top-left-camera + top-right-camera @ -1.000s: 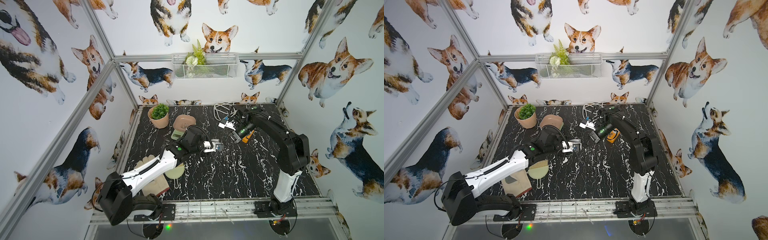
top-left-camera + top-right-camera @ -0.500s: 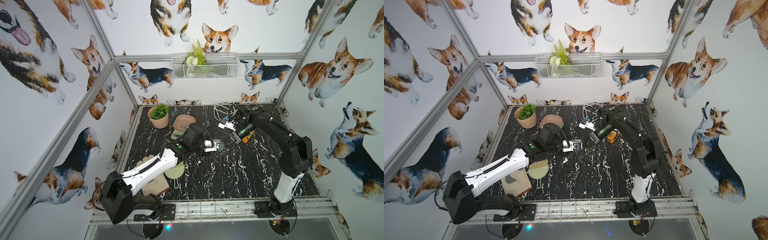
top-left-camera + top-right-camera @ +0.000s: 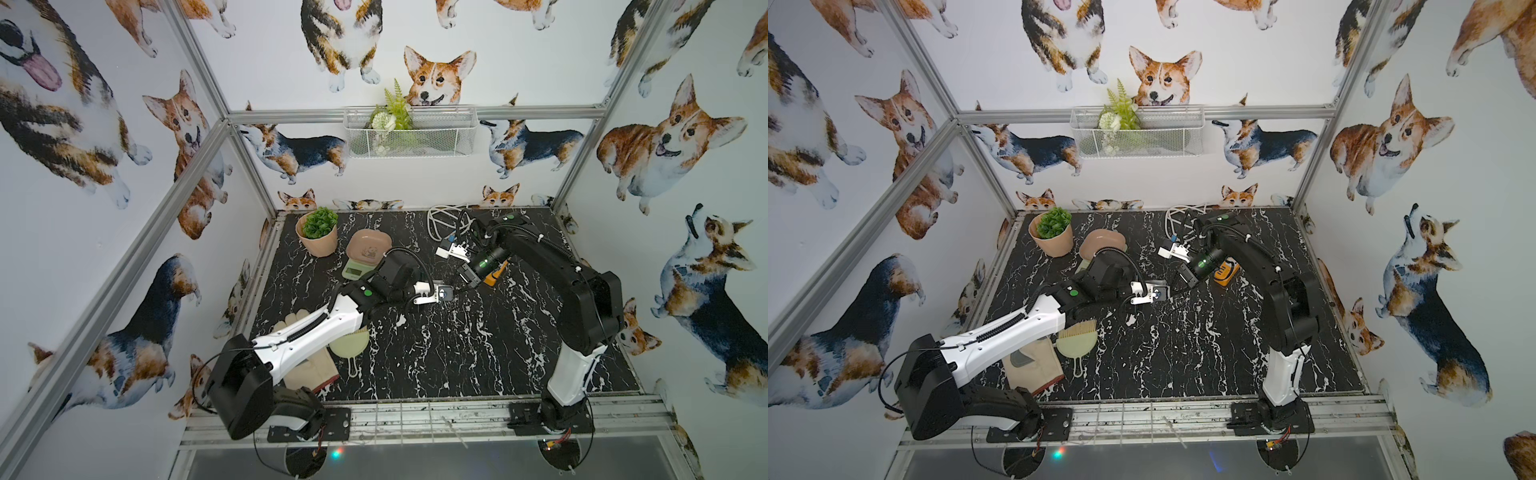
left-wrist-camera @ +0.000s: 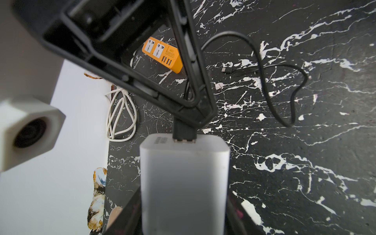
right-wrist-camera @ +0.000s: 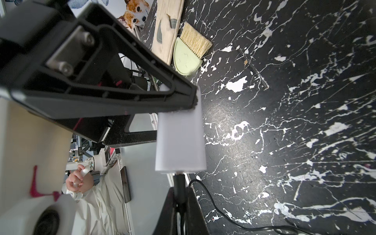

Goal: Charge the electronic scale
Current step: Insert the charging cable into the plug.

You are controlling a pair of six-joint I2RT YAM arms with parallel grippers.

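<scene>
We see the left arm stretched low from its base at 7 o'clock toward the middle of the table, its left gripper (image 3: 439,294) clamped on a white cube charger (image 4: 183,183). The right arm rises from 5 o'clock, reaches to the back edge and bends back toward the centre. There the right gripper (image 3: 460,281) is pinched tight on a black USB plug (image 4: 184,133) seated in the charger's end face, so the two grippers meet nose to nose. A black cable (image 4: 264,77) lies in loops on the black marble-patterned tabletop (image 3: 457,353). The electronic scale (image 3: 356,269) stands at 10 o'clock, pink panda tray on top, just beside a potted plant (image 3: 318,235) (the left arm's wrist crosses close in front of it). An orange power strip (image 4: 162,54) lies at 1 o'clock and a coiled white cord (image 3: 440,220) at 12. A pale-green hand brush (image 3: 1077,340) and a beige glove (image 3: 1034,365) lie at 8. Corgi-print walls enclose the cell, and a white wire basket (image 3: 409,133) with greenery hangs on the back wall.
</scene>
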